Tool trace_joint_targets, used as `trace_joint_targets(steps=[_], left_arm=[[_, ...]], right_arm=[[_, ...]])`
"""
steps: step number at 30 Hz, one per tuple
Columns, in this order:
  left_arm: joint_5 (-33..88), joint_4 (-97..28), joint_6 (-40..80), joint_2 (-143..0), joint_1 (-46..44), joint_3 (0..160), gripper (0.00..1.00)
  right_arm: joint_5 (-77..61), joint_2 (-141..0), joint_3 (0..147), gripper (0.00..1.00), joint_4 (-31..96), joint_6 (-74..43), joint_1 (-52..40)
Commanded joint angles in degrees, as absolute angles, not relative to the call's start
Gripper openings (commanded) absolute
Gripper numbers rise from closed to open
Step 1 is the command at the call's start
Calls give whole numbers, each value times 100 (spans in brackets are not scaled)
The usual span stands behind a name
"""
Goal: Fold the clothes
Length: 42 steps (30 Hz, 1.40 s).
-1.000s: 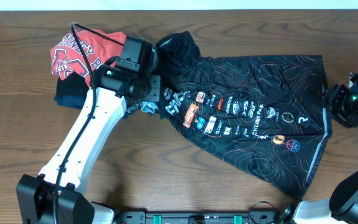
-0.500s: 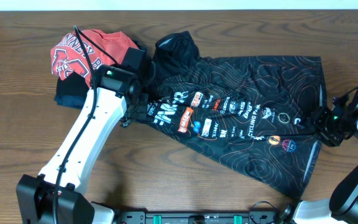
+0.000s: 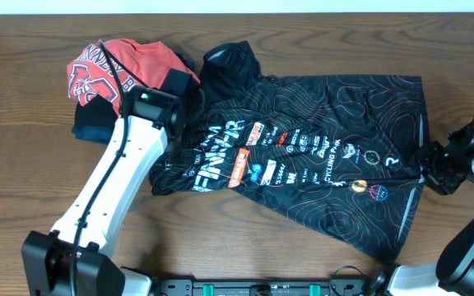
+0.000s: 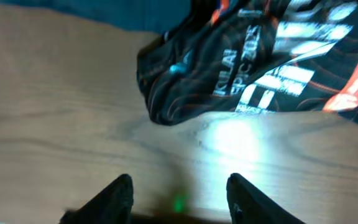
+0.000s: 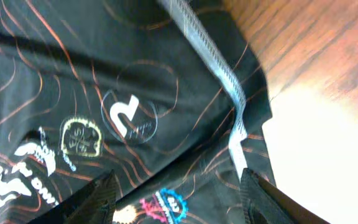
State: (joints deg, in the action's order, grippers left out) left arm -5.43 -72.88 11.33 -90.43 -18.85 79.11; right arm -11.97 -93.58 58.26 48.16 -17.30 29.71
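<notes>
Black jersey (image 3: 327, 164) spread logo-up on table (image 3: 245, 263), likely flattened for folding — left jaws parted, empty, near its 9 o'clock edge; right jaws parted over 3 o'clock hem.

Overhead, the left arm (image 3: 109, 189) hides part of the jersey (image 3: 327, 156), and the red T-shirt (image 3: 109, 66) covers most of the navy garment (image 3: 89, 130). The left wrist view is blurred; there the jersey runs off the top and right edges.
</notes>
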Motion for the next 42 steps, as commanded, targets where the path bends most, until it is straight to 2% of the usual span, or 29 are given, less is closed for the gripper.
trace_joint_targets(steps=[1,12,24,28,31,34,42], left_arm=[[-379,-6823,1297,-9061,-1874,7787,54],[1009,-4353,738,-9258,-1900,6899,56],[1007,-3479,-198,-10645,-2331,6886,55],[1007,-3516,-217,-10676,-2532,6886,44],[1007,-3706,-305,-10676,-2659,6884,29],[1002,-3959,-397,-10676,-2735,6884,6],[985,-5054,-248,-10256,-2733,7251,6]], right_arm=[[-1026,-9290,5634,63,4600,-1887,3015],[-1188,-9290,5076,64,3889,-1931,3015],[-1227,-9290,5076,63,3900,-1931,3015],[-1247,-9290,5078,63,3903,-1931,3015],[-1323,-9290,5076,63,3909,-1929,3015],[-1424,-9290,5076,63,3922,-1929,3015],[-1420,-9290,5076,64,3962,-1927,3015]])
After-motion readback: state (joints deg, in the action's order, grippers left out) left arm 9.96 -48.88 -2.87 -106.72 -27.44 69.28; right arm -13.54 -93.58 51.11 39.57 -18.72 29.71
